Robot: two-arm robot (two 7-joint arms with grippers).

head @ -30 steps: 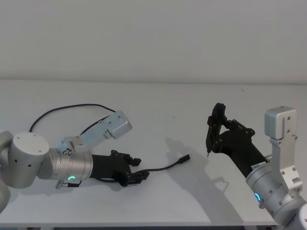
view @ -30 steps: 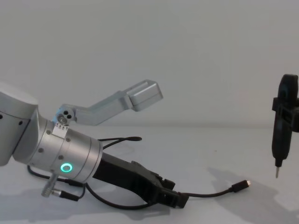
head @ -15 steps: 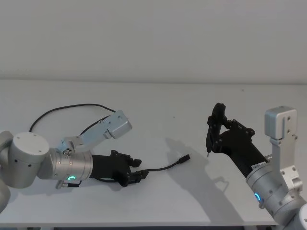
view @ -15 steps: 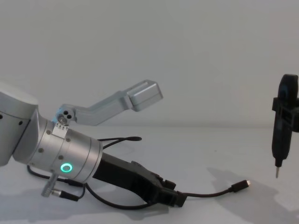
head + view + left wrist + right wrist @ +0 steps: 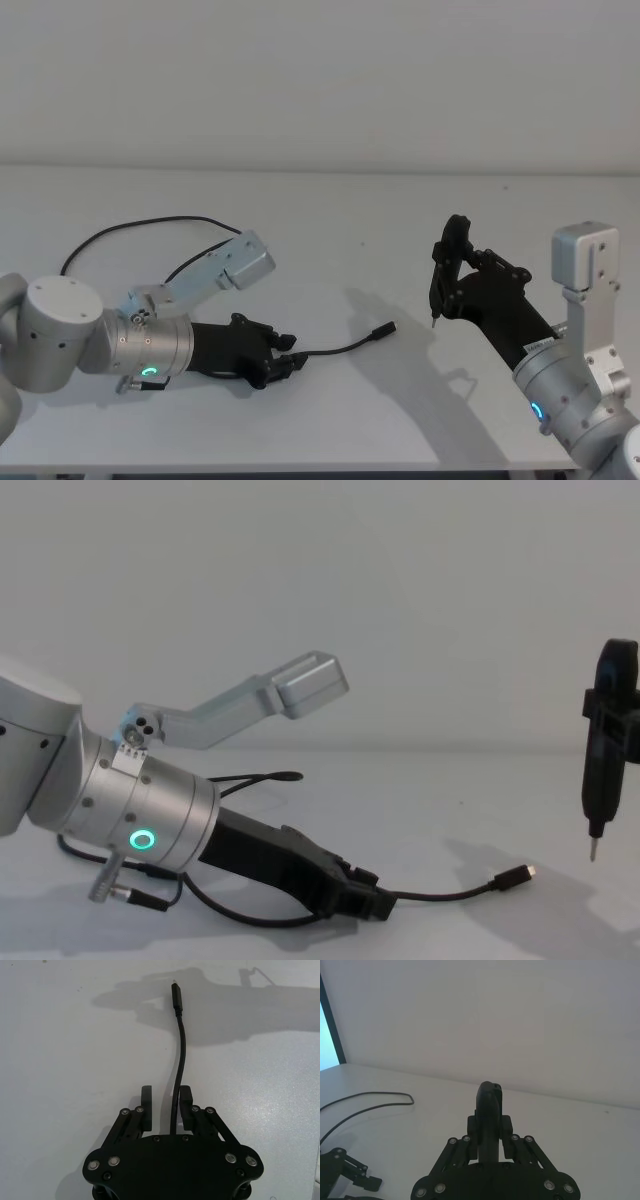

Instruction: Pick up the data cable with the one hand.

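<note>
One data cable (image 5: 345,349) lies looped on the surface (image 5: 330,220), its plug pointing right. There are two hands. The left hand (image 5: 288,364), low on the surface, straddles the cable with fingers narrowly apart, apparently not pinching. The raised right hand (image 5: 452,283) grips one black pointed tool (image 5: 598,780).

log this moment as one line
phase: pre-grasp | left end effector: low at table, open astride data cable | right end effector: parked raised, holding black pointed tool

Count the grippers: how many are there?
2. The left gripper, low over the table, is open around the cable. The right gripper, raised at the right, holds a pointed tool.
</note>
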